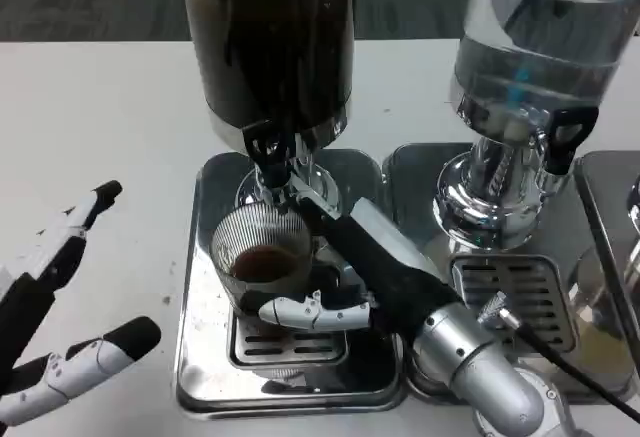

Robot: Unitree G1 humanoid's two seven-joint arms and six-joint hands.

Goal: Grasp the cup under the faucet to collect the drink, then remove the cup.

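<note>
A clear ribbed cup (258, 255) holding some dark drink stands on the steel drip tray (200, 357) directly under the black faucet (268, 149) of the dark drink dispenser (272, 37). My right hand (355, 282) is open around the cup from the right, with a white and black finger (300, 312) extended across its near side. My left hand (55, 307) hovers open over the white table at the left, fingers spread, well apart from the tray.
A second dispenser (540, 47) with clear liquid and its own black faucet (560, 142) stands to the right on another steel tray (520, 297). A black cable (570, 367) runs along my right forearm. Bare white table (100, 117) lies to the left.
</note>
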